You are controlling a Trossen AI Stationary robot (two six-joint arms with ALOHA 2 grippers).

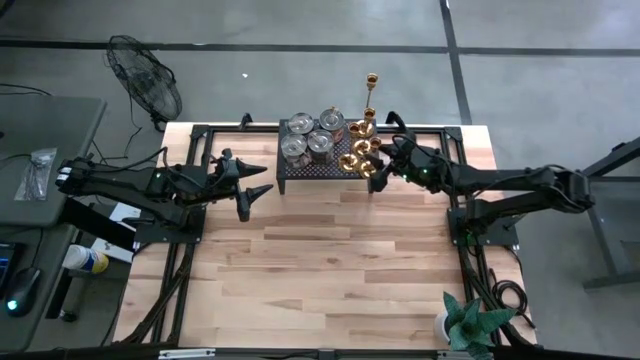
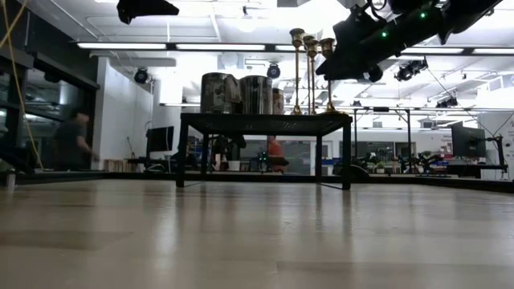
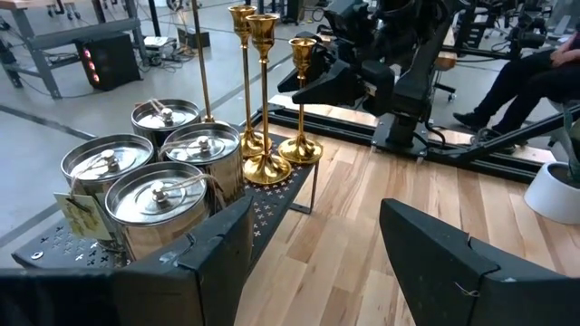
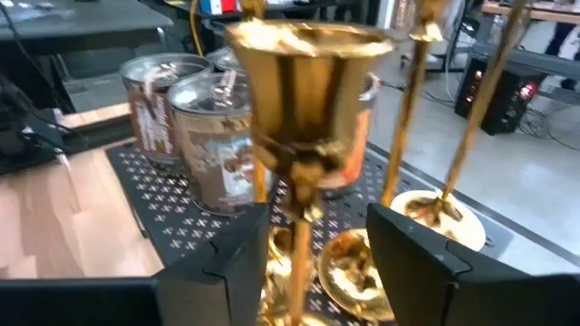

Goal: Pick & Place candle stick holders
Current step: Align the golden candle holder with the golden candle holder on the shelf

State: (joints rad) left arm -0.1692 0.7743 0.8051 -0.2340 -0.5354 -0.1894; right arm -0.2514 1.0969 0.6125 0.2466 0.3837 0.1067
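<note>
Right gripper (image 4: 308, 263) seemingly astride brass candlestick (image 4: 304, 118)

Right wrist view: nearest candlestick (image 4: 304, 109) blurred, base cut off.

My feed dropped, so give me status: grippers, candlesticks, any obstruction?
Right gripper open around a brass candlestick stem on the black stand. Left gripper open, empty, waiting beside the stand. Silver cans seated on it. Neighbouring candlesticks close.

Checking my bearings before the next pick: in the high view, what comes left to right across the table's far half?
Left gripper → silver cans on the black stand → brass candlesticks → right gripper.
</note>
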